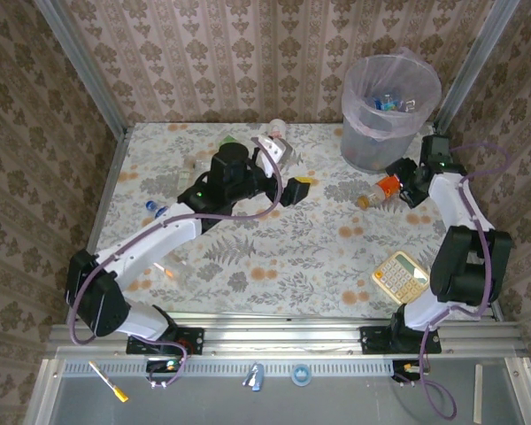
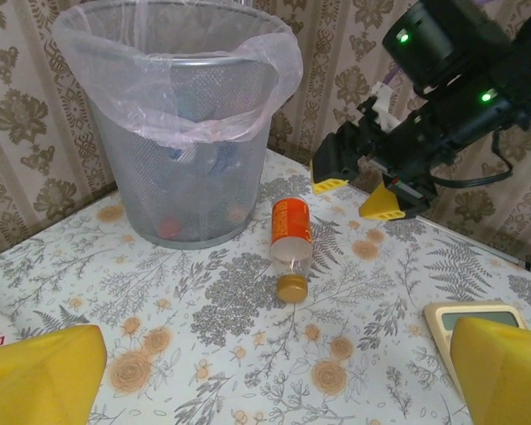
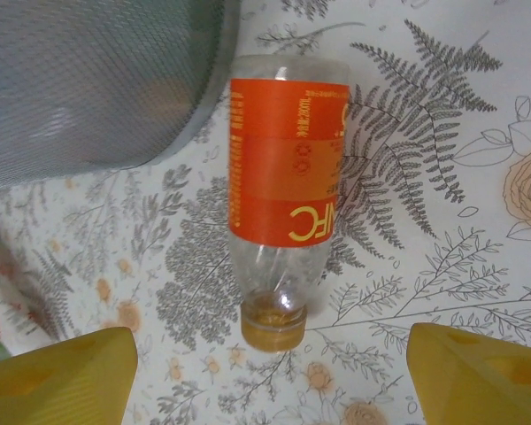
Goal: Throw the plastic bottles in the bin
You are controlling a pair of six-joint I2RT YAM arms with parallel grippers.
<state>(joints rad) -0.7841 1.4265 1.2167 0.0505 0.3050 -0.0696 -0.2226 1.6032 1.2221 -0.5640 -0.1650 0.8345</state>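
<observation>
Finds an orange-labelled bottle (image 1: 385, 188) (image 2: 290, 237) (image 3: 283, 177) lying on its side on the floral table (image 1: 274, 257), just beside the bin (image 1: 370, 146) (image 2: 195, 190), cap turned away from it. Shows the right gripper (image 1: 405, 181) (image 3: 270, 376) released, fingers spread wide near the cap, touching nothing. Shows the left gripper (image 1: 294, 189) (image 2: 270, 372) likewise spread and empty, facing the bin. Spots other bottles (image 1: 391, 103) inside the bin

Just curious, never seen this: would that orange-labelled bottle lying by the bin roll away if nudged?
Probably: the orange-labelled bottle lies on its round side. It looks nearly empty, so likely light. Its thin clear wall may dent when squeezed.
</observation>
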